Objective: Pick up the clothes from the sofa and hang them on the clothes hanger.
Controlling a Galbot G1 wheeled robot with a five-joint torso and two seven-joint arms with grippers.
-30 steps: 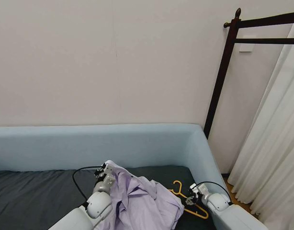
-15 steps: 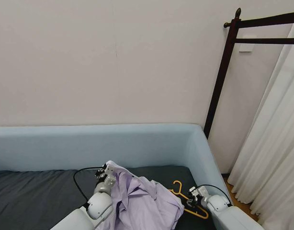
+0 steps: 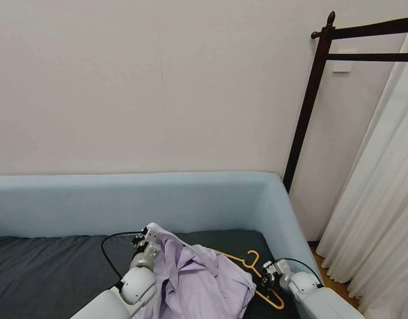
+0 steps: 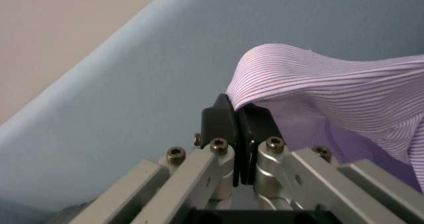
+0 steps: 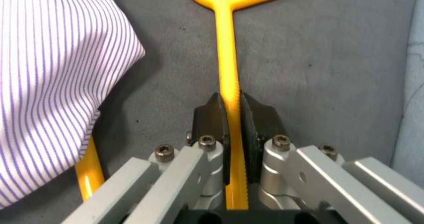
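**Yellow hanger (image 5: 225,50) nudged across the sofa (image 3: 124,199) seat, both claws clenched**

Since a second ago the yellow hanger has shifted a little on the dark seat. Its hook now sits slightly nearer the sofa's end wall, and more of one arm shows from under the cloth. The right claw (image 5: 229,107) has slid with it, a touch lower in the head view.

The lilac striped shirt (image 3: 197,276) lies heaped on the seat cushion, just beside the hanger and covering part of it. The left claw (image 4: 237,110) is pinched tight on a fold at the shirt's edge, and the cloth rises in a peak from its tips. The right claw is clamped on one of the hanger's sloping arms, beside the hook, and the hanger lies against the cushion.

Well apart, past the sofa's end, stands the dark wooden clothes rack (image 3: 304,119) with a white curtain (image 3: 383,199) beside it.

The step in hand looks like getting shirt and hanger together while both are gripped. The shirt has not yet left the sofa. The next move likely calls for working the hanger's arm into the shirt's shoulder without letting the fold slip.
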